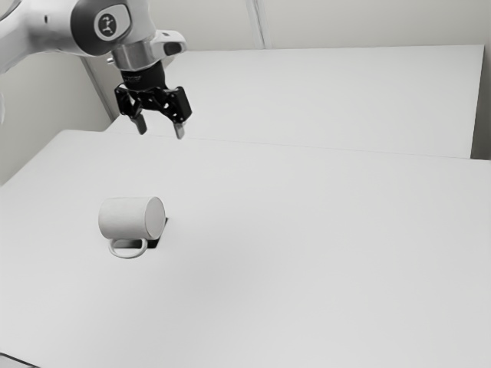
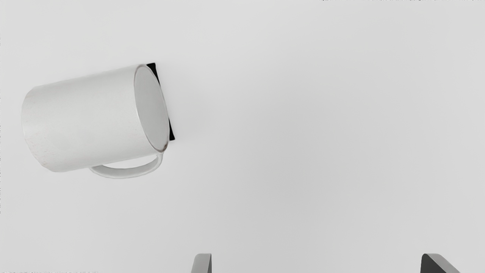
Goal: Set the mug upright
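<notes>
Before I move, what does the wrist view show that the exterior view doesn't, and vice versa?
Wrist view: a small brown mark on the rim of the mug's round end, and faint specks near its other end.

Exterior view: the arm coming in from the upper left, with the gripper raised clear of the mug.

Both: the mug on its side with its handle, a black patch beside the round end, and the gripper's fingers apart, empty.

The mug [image 2: 83, 121] looks like smooth, faintly glossy ceramic, the table [image 1: 307, 261] smooth and matt.
</notes>
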Motion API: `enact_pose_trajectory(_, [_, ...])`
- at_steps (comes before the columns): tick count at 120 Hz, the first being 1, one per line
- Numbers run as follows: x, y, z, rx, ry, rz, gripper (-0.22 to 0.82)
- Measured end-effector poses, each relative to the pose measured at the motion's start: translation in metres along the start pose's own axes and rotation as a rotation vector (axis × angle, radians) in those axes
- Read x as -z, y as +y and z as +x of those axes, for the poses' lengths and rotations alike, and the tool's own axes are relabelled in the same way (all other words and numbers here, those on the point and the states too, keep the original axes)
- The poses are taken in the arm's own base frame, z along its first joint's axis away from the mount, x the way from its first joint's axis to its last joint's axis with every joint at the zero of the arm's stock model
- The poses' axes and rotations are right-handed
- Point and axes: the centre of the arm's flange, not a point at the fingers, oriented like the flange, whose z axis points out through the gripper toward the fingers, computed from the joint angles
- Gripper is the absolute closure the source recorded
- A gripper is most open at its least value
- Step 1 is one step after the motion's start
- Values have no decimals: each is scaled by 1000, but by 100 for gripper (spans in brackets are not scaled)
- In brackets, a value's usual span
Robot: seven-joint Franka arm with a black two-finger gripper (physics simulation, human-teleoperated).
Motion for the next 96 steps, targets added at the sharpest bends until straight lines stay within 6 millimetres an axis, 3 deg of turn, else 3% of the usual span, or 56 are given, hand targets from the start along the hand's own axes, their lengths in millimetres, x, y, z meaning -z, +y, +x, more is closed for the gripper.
enact_pose_trajectory(27, [7,-8,8,20,16,-6,0])
enact_pose_trajectory(46, [0,-14,17,32,0,-9,0])
enact_pose_trajectory(67, [-12,-64,33,111,-17,-22,0])
enact_pose_trajectory(96, [-29,-124,37,183,-46,-60,0])
